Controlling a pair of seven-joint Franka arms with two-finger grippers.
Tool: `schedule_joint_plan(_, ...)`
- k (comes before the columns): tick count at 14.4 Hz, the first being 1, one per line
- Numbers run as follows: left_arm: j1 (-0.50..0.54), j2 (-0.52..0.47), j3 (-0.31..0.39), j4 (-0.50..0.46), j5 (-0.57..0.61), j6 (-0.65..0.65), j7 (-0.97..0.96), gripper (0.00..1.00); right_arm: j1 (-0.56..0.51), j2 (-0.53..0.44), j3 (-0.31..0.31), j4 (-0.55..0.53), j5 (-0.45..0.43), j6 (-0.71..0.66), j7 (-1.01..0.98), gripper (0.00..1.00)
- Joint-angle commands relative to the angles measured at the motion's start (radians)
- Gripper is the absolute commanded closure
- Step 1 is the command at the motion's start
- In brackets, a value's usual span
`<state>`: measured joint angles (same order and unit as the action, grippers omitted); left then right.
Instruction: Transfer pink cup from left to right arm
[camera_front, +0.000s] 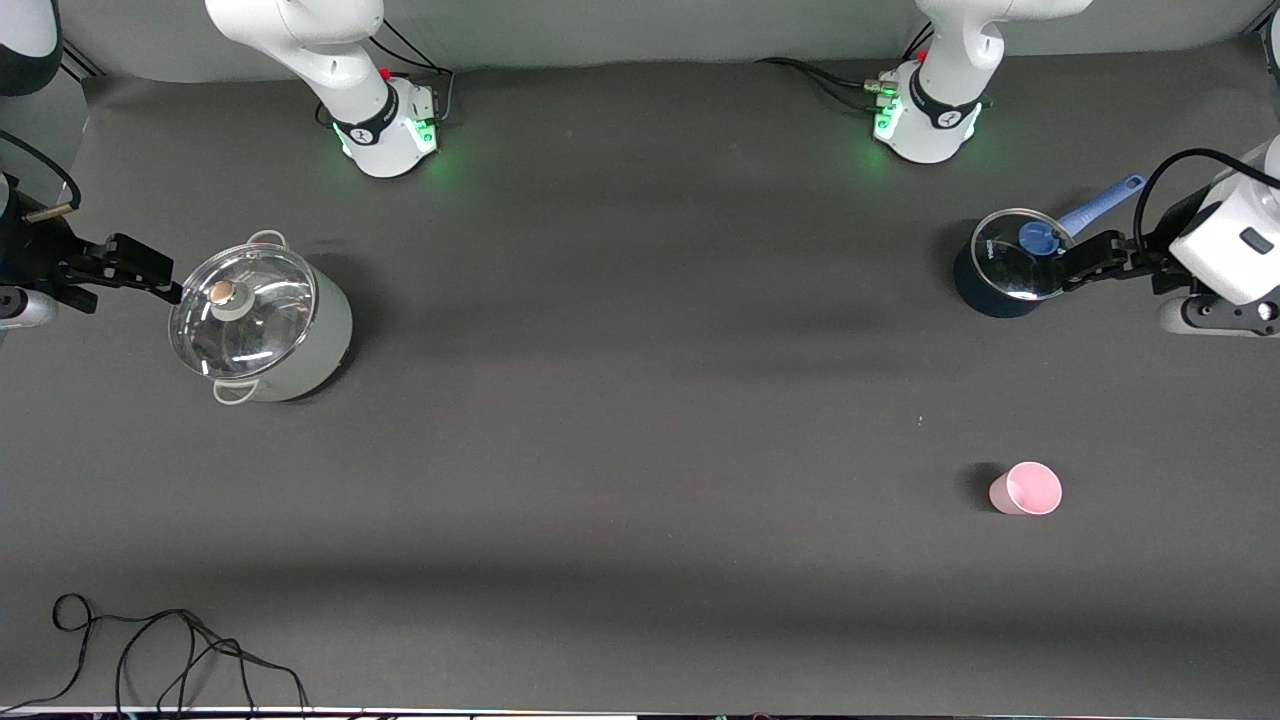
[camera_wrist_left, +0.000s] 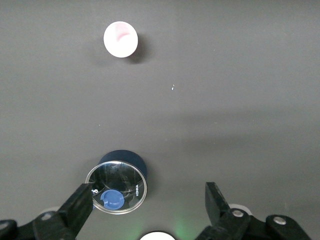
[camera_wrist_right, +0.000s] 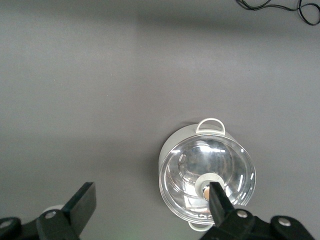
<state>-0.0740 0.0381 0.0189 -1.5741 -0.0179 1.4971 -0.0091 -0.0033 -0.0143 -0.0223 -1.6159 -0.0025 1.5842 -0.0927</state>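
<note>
Pink cup (camera_front: 1026, 489) upright on tabletop (camera_front: 640, 450), unheld; my left gripper (camera_wrist_left: 150, 207) and right gripper (camera_wrist_right: 152, 205) wide, empty, awaiting pickup.

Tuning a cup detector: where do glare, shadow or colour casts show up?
Front view: green glow around both arm bases, soft shadow bands across the table. Right wrist view: glare on the pale pot's glass lid. Left wrist view: the pink cup looks washed out, nearly white.

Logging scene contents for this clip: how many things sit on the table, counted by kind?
Lidded pots: 2 (pale green pot, dark blue saucepan)
Cups: 1 (pink cup)
Loose cables: 1 (black cable)
Total: 4
</note>
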Motion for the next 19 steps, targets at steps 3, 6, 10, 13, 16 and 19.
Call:
schedule_joint_plan(3,-0.015,-0.021,0.010,0.003,0.024,-0.023,0.008,0.00,0.008,-0.006,-0.005,0.000,0.010,0.011,0.004,0.00)
schedule_joint_plan(6,-0.016,-0.024,0.009,0.003,0.039,-0.028,0.008,0.00,0.009,-0.006,-0.005,0.001,0.010,0.011,0.004,0.00)
schedule_joint_plan(10,-0.018,-0.020,0.009,0.012,0.039,-0.028,0.008,0.00,0.009,-0.006,-0.004,-0.002,0.010,0.011,0.005,0.00)
schedule_joint_plan(13,-0.020,-0.011,0.009,0.028,0.039,-0.028,0.020,0.00,0.009,-0.006,-0.002,-0.001,0.010,0.011,0.005,0.00)
schedule_joint_plan(16,-0.013,-0.009,0.010,0.048,0.042,-0.018,0.117,0.00,0.011,-0.006,-0.002,-0.002,0.010,0.011,0.007,0.00)
schedule_joint_plan(19,-0.006,0.006,0.018,0.077,0.044,0.009,0.376,0.00,0.016,-0.007,-0.001,-0.002,0.010,0.011,0.007,0.00)
